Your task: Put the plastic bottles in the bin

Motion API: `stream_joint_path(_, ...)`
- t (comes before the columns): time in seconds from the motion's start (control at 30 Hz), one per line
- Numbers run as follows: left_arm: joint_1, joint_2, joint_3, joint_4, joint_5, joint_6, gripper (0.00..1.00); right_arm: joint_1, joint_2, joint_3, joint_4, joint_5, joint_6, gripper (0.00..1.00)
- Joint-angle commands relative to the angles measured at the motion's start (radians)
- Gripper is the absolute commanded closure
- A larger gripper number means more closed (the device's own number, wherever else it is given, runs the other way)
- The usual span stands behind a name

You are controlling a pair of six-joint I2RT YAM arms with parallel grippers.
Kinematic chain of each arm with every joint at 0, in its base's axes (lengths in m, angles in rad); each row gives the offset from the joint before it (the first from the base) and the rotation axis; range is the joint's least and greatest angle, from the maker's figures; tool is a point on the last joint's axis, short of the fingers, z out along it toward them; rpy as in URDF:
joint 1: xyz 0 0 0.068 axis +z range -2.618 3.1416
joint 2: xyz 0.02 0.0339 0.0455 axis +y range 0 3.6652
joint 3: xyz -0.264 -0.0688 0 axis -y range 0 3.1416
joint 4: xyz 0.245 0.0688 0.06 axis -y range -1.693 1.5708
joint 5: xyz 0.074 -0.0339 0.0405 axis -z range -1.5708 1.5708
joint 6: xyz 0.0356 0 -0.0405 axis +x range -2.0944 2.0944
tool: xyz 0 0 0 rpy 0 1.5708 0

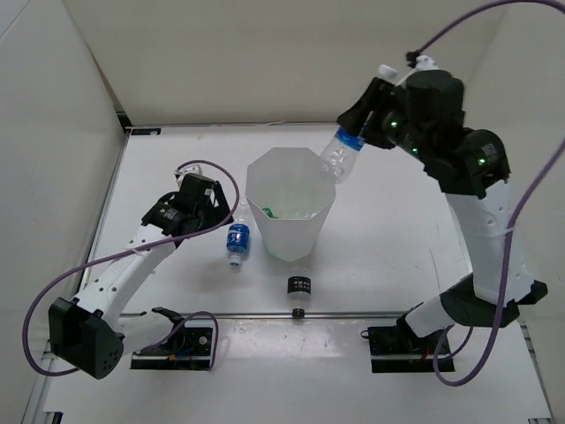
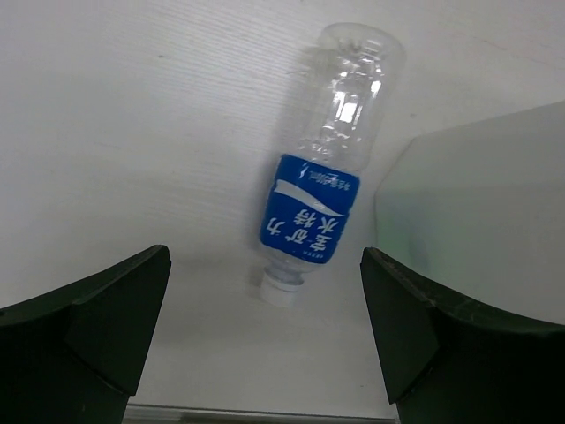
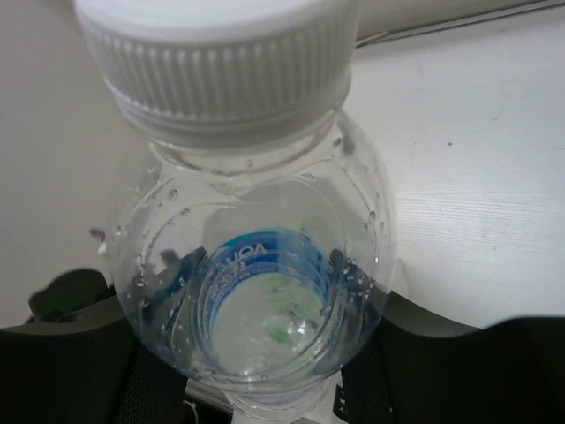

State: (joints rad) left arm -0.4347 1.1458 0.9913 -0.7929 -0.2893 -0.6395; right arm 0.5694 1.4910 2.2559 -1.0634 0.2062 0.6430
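My right gripper [image 1: 360,134] is opening around a clear plastic bottle [image 1: 338,157] with a blue label, which is tilted in the air at the far right rim of the bin [image 1: 265,168]. In the right wrist view this bottle [image 3: 256,265] fills the frame, white cap [image 3: 216,62] at the top, a dark finger [image 3: 71,353] on each side. Something green [image 1: 269,212] lies inside the bin. Another blue-labelled bottle [image 1: 237,240] lies on the table left of the bin. My left gripper [image 1: 207,216] hovers open over this bottle [image 2: 322,177], its fingers [image 2: 88,327] wide apart and touching nothing.
A clear bottle with a black label and black cap lies on the table in front of the bin. The bin wall [image 2: 477,212] stands close on the right of the left gripper. White walls enclose the table on the left and at the back.
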Motion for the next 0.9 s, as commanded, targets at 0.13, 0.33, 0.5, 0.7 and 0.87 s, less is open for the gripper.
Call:
stream_joint_path(0.13,-0.010,0.103,-0.010,0.158,0.096,0.014,0.00,0.240,0.242,0.002,-0.065,0.209,-0.209,0.00)
stream_joint_path(0.33,-0.010,0.186,0.000,0.190,0.072,0.023,0.00,0.259,0.165,-0.017,-0.094,0.337,-0.183,0.00)
stream_joint_path(0.5,-0.010,0.329,0.027,0.224,0.111,0.032,0.00,0.248,0.055,-0.089,-0.056,0.328,-0.183,0.00)
stream_joint_path(0.7,-0.010,0.446,0.047,0.245,0.133,0.032,0.00,0.248,0.066,-0.052,-0.112,0.337,-0.212,0.00)
stream_joint_path(0.87,-0.010,0.474,0.056,0.245,0.116,0.032,0.14,0.248,0.025,-0.120,-0.112,0.361,-0.224,0.00)
